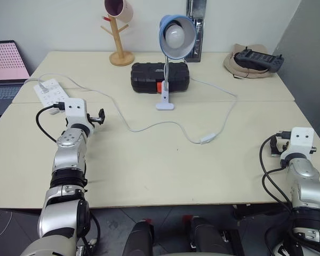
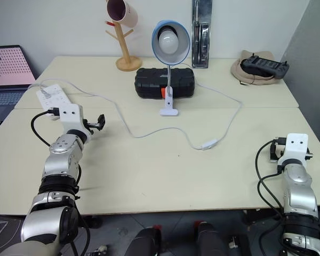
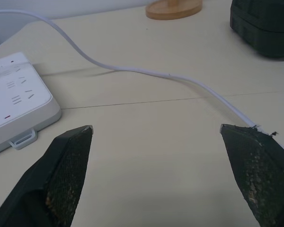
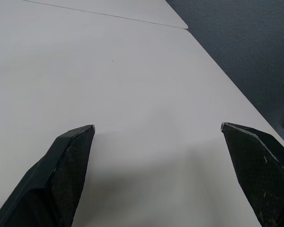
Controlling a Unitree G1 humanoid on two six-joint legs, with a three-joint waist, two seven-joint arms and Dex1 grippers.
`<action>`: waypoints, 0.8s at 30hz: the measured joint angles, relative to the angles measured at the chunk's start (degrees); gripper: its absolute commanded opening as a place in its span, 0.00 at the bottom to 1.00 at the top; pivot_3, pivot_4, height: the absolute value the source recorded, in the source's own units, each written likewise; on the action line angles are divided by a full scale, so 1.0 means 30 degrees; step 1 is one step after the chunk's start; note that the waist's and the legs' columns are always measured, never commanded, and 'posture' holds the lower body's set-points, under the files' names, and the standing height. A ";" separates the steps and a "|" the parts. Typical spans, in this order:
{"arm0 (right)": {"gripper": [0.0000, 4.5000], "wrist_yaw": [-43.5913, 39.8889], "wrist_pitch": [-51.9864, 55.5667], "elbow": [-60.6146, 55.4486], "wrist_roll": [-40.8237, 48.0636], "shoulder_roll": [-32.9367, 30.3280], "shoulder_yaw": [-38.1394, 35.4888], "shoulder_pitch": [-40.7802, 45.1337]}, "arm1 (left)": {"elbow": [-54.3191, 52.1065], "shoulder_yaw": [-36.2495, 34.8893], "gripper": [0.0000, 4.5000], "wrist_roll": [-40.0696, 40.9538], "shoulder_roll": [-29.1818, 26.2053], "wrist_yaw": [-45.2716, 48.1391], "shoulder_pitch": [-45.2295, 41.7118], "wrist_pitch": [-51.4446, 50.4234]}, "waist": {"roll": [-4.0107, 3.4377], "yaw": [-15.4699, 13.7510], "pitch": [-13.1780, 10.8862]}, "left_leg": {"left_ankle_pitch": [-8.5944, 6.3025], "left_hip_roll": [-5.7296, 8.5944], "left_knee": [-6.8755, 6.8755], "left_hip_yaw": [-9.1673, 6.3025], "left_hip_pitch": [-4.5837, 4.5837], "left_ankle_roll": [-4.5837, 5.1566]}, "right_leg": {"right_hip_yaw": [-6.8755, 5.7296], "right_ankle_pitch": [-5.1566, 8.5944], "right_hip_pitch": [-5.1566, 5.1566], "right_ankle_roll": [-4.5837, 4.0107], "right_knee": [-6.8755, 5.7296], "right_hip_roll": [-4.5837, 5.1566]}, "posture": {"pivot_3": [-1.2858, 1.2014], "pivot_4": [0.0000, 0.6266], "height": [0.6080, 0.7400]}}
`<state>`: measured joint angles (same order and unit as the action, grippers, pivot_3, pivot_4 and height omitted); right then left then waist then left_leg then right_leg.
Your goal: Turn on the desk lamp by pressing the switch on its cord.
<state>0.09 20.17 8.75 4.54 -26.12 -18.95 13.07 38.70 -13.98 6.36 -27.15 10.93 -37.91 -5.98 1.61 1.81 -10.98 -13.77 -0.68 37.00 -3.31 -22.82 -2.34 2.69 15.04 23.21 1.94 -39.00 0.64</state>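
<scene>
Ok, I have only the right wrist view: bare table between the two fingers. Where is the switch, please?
Observer: The switch lies on the cord, between the two arms, nearer to your right claw.
Operator: Is the lamp already on?
Observer: It looks unlit. The desk lamp stands in front of a black case.
Operator: And the left claw?
Observer: The left claw is open and empty, beside the power strip.

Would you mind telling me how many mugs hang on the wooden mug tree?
1: a pink mug hangs at the top of the wooden mug tree, at the table's far edge; its other pegs are bare.
</scene>
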 measured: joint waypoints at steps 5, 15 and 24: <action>1.00 -0.0019 0.0000 0.0000 -0.0008 -0.0046 0.0000 0.0000 | -0.0005 0.0028 1.00 0.0000 0.0000 0.0348 0.0008 -0.0020 | 0.0000 0.0001 0.0000 | 0.0000 0.0000 0.0000 0.0000 0.0000 0.0000 | -0.0001 0.0000 0.0000 0.0000 0.0000 0.0000 | 0.52 0.24 1.00; 1.00 -0.0434 0.0000 -0.0017 -0.0306 -0.0187 0.0140 -0.0050 | -0.0197 0.0319 1.00 -0.0018 -0.0034 0.1600 0.0014 -0.0038 | 0.0000 0.0003 0.0000 | 0.0000 0.0000 0.0000 0.0000 0.0000 0.0000 | 0.0000 0.0000 0.0000 0.0000 0.0000 -0.0001 | 0.52 0.24 1.00; 1.00 -0.5623 -0.0369 -0.0487 -0.0112 -0.2228 0.2850 0.1276 | -0.5632 0.2751 1.00 0.0762 -0.0452 0.7241 0.1318 -0.1072 | -0.0003 0.0110 -0.0002 | 0.0000 -0.0013 -0.0002 0.0012 0.0006 0.0000 | 0.0012 0.0000 0.0000 0.0000 0.0004 -0.0015 | 0.52 0.24 1.00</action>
<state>-16.78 19.06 7.29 4.20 -32.81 -10.40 16.90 21.80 -5.73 8.65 -28.51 32.65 -33.95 -9.20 1.61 2.14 -10.98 -13.77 -0.72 37.00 -3.27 -22.80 -2.34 2.73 15.04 23.21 1.94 -38.99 0.59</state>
